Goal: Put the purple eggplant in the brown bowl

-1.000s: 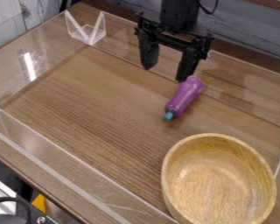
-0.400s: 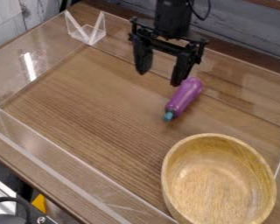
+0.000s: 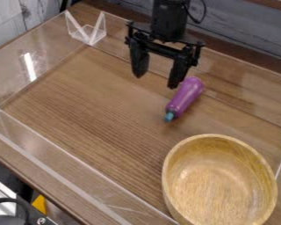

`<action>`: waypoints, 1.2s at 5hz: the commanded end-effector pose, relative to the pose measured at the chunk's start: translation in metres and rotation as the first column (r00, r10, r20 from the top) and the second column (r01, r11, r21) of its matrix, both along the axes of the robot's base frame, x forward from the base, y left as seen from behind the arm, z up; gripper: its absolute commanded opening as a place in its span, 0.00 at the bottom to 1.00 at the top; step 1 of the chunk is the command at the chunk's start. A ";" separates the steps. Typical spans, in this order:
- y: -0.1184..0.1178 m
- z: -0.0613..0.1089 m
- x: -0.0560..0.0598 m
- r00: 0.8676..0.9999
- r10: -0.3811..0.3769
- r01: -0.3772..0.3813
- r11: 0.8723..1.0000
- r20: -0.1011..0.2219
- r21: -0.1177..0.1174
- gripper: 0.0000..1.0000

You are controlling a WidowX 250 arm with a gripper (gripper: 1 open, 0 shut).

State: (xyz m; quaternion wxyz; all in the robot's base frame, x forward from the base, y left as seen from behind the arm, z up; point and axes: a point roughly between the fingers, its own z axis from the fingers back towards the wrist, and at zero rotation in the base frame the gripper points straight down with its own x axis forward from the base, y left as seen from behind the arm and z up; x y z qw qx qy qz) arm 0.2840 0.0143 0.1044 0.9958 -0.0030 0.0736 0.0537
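Wood-grain laminate in a warm brown covers the table (image 3: 96, 114), its streaks running from the upper left towards the lower right of the frame. Clear plastic walls (image 3: 49, 167) fence the surface along the left and lower sides, catching pale glints, and a small folded clear plastic piece (image 3: 87, 28) stands in the upper left corner. Behind the table, across the top of the frame, runs a grey planked backdrop (image 3: 242, 22). At the lower left edge, below the table, a dark patch with a bit of yellow shows, too small to make out.

Upper centre, the black gripper (image 3: 158, 74) points down at the table with its two fingers set wide apart and nothing between them. The purple eggplant (image 3: 185, 95) lies on the wood just right of and below the gripper, its blue-teal cap at the lower left end, close beside the right finger; contact cannot be judged. The brown bowl (image 3: 178, 171) sits in the lower right corner, empty, apart from the eggplant.
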 end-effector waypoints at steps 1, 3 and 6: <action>0.005 0.007 0.001 0.999 0.020 -0.020 1.000 0.028 0.005 1.00; 0.010 0.001 -0.001 0.999 0.050 -0.050 0.999 0.013 0.007 1.00; 0.015 -0.008 -0.005 0.996 0.086 -0.086 0.996 -0.012 0.012 1.00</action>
